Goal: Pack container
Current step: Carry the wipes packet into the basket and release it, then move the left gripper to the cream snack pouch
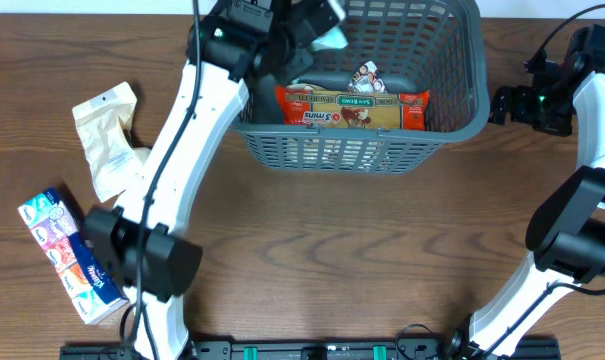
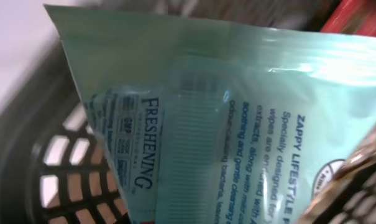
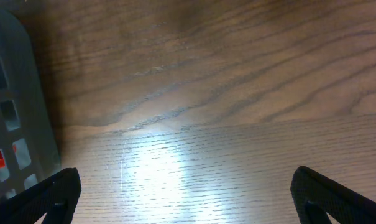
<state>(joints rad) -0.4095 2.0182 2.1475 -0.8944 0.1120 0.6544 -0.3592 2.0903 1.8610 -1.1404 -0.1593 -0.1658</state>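
**Left claw [image 1: 317, 25] holds a wipes packet [image 2: 237, 112] over the basket [image 1: 462, 115]; right claw [image 3: 188, 190] waits wide open.**

At the far left of the bench [image 1: 332, 250] lie a pocket-tissue pack [image 1: 67, 255] and a beige pouch [image 1: 107, 140], well apart from the basket and probably waiting their turn. The left claw reaches over the basket's left rim and carries the pale green wipes packet tilted above the inside, apparently ready to lower it in; the packet hides its fingers. The dark grey lattice basket sits at the far middle of the bench, directly beneath this claw and stretching away to its right. It already holds a red-and-gold snack packet [image 1: 352, 108] along its front wall and a small packet [image 1: 367, 75] behind that. The right claw hangs empty over bare bench just beside the basket's right wall, likely keeping out of the way.
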